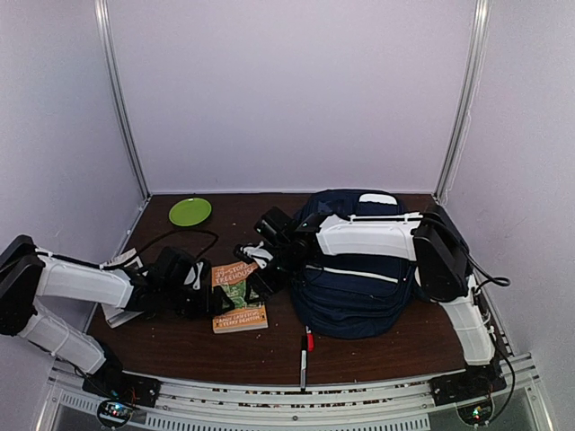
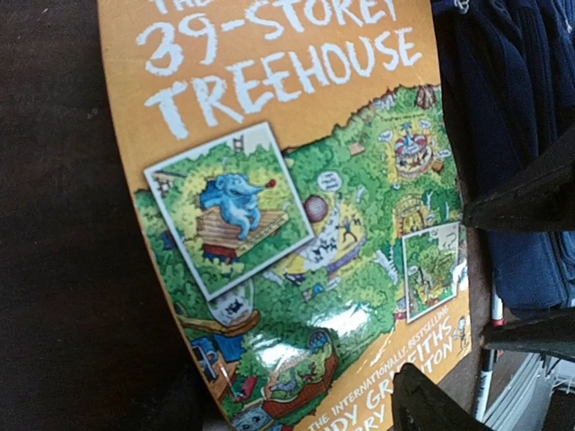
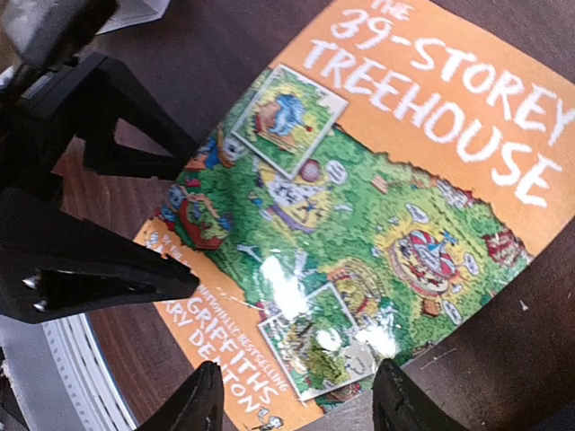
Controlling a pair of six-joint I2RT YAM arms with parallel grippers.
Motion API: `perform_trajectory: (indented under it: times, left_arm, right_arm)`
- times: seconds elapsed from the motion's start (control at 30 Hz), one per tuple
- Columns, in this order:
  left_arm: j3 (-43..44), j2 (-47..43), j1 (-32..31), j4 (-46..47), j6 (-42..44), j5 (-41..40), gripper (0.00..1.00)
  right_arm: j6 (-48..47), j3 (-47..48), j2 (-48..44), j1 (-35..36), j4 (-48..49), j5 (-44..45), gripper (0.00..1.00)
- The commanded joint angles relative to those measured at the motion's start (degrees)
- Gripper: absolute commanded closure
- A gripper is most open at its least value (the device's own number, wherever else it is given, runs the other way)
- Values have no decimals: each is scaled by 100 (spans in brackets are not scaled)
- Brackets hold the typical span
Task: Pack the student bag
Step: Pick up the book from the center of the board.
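Observation:
The student bag (image 1: 359, 287) is a navy-blue backpack with white stripes, lying at the table's right; its fabric shows in the left wrist view (image 2: 503, 108). Left of it lies an orange and green book (image 1: 238, 310), "The 39-Storey Treehouse" (image 2: 296, 206) (image 3: 386, 206). My left gripper (image 1: 218, 296) (image 2: 301, 395) is at the book's left edge, jaws apart, the cover between them. My right gripper (image 1: 256, 269) (image 3: 296, 395) hangs open over the book's corner nearest the bag, its fingertips (image 3: 193, 400) straddling that corner. Neither gripper grips anything.
A green plate (image 1: 190, 211) sits at the back left. A pen (image 1: 305, 350) with a red part lies near the front edge, below the bag. A white flat item (image 1: 121, 269) lies under my left arm. The right arm reaches across the bag's top.

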Motion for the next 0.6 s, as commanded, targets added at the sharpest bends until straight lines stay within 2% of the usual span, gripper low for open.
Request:
perform_trajectory:
  times: [0.0,0.17,0.27,0.47,0.57]
  left_arm:
    - [-292,-136,-2,581,-588,22,26]
    - [-465,-563,4,535,-925,-364,24]
    - [-314,-686,113,300,-834,-514,25]
    - [-326,-290,491,811,-989,-76,30]
    - [-335,165,499,1269,-1154,253,36]
  right_arm:
    - [685,-490,-346,-143,235,555,44]
    - [871,-700,-569,-295,396,741,50]
    - [817,-438,-252,-292,356,336,56]
    - [993,-153,238,-288,633,-716,69]
    - [1190,-145,337,-305,804,-993,72]
